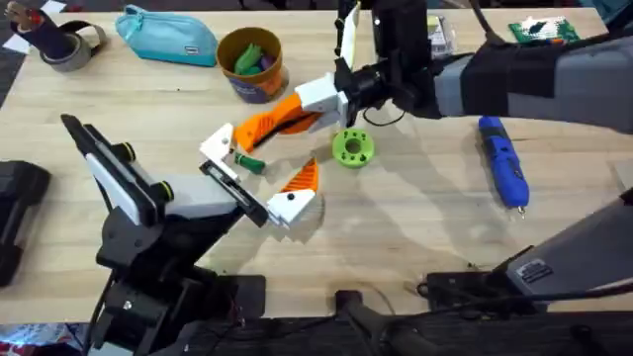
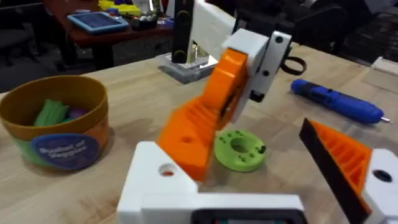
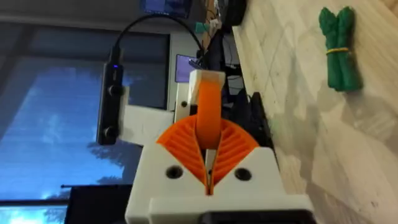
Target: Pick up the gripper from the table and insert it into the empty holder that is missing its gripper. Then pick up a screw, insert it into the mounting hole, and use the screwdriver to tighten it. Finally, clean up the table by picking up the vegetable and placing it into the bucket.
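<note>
My right gripper reaches in from the right and is shut on an orange fingertip piece. The piece slants down, and its orange tip touches the bare white holder on my left arm. In the left wrist view the orange piece rests against the holder beside its small hole. My left gripper is open, with an orange wedge on its other finger. The dark green vegetable lies on the table between them. The blue screwdriver lies at the right. The bucket stands at the back.
A lime-green disc with holes sits just right of the orange piece. A teal pouch and a tape roll are at the back left. Toy vegetables lie inside the bucket.
</note>
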{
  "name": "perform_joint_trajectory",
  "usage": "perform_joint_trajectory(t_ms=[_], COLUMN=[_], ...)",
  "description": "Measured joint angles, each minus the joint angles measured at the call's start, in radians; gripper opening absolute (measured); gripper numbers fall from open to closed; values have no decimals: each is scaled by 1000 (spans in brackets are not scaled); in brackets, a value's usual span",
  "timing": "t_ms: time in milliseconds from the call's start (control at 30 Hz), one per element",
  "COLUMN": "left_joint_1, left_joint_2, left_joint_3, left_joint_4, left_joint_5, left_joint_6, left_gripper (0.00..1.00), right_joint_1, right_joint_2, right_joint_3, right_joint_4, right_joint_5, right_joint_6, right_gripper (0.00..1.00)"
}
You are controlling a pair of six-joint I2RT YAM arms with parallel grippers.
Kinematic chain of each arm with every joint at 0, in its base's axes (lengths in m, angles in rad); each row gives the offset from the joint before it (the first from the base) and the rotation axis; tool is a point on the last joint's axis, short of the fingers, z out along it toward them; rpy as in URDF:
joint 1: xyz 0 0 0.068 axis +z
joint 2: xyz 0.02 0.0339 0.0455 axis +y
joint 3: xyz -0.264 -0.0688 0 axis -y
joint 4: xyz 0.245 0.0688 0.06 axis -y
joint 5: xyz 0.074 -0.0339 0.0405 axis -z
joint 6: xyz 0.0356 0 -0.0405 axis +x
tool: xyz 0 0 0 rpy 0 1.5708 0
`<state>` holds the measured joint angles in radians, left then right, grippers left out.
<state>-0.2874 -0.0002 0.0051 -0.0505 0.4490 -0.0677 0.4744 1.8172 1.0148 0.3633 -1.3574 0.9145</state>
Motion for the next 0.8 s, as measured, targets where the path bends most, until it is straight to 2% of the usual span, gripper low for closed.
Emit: perform_joint_trajectory(t_ms=[67, 300, 600, 800], left_joint_1=[-3, -3, -3, -3], left_joint_2=[0, 0, 0, 0], left_joint_3=[0, 0, 0, 0], left_joint_4=[1, 1, 1, 1], left_joint_5=[24, 37, 40, 82], left_joint_6=[0, 0, 0, 0], left_gripper=[995, 995, 995, 995], right_joint_1=[-12, -45, -32, -112], right_joint_2=[0, 0, 29, 36], right_joint_3=[5, 10, 17, 17], right_joint_4=[0, 0, -1, -2], right_joint_5=[6, 7, -2, -11], right_joint_6=[3, 5, 14, 21], right_gripper=[9, 9, 9, 9])
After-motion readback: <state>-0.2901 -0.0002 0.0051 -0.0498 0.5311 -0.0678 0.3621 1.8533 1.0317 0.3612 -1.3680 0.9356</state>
